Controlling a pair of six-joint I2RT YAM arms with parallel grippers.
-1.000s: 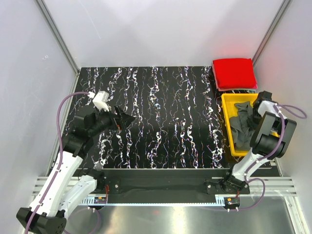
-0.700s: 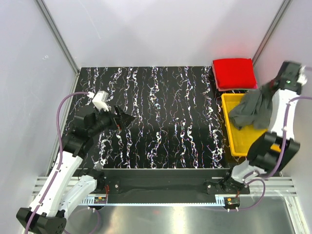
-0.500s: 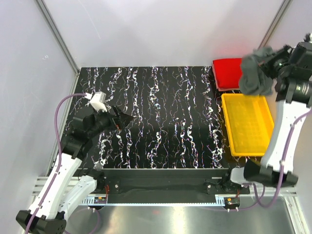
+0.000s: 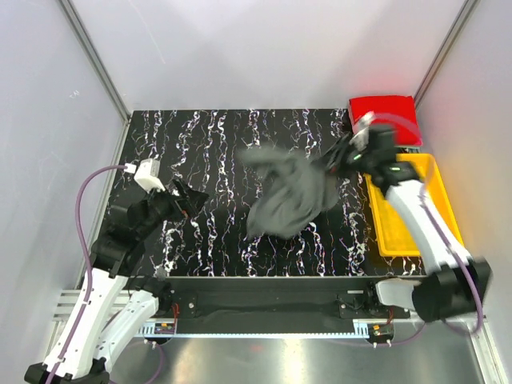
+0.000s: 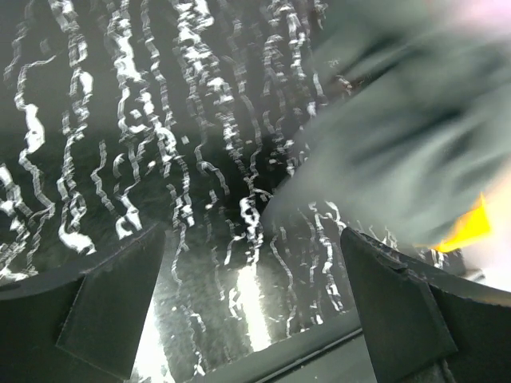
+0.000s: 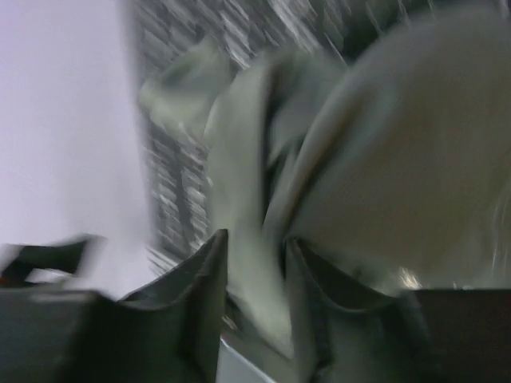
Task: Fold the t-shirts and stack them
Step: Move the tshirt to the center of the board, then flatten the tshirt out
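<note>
Right gripper (image 4: 340, 158), blurred, is opening to let go of the dark grey t-shirt (image 4: 292, 196) bunched loosely over the counter's (image 4: 216, 144) middle, the left gripper (image 4: 190, 198) gapes near the left edge, and the folded red t-shirt (image 4: 384, 112) sits at the far right corner.

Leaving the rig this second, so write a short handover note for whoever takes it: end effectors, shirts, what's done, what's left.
The left end effector is open and empty, above the left part of the table.
The right end effector is opening to let go of the dark grey t-shirt, which trails crumpled from it over mid-table; the views are blurred.
The red t-shirt lies folded square at the far right corner, behind the yellow tray, which shows no shirt.
Done: red one folded, grey one out of the tray.
Left: spread the grey one flat, fold it, stack it with the red.
</note>
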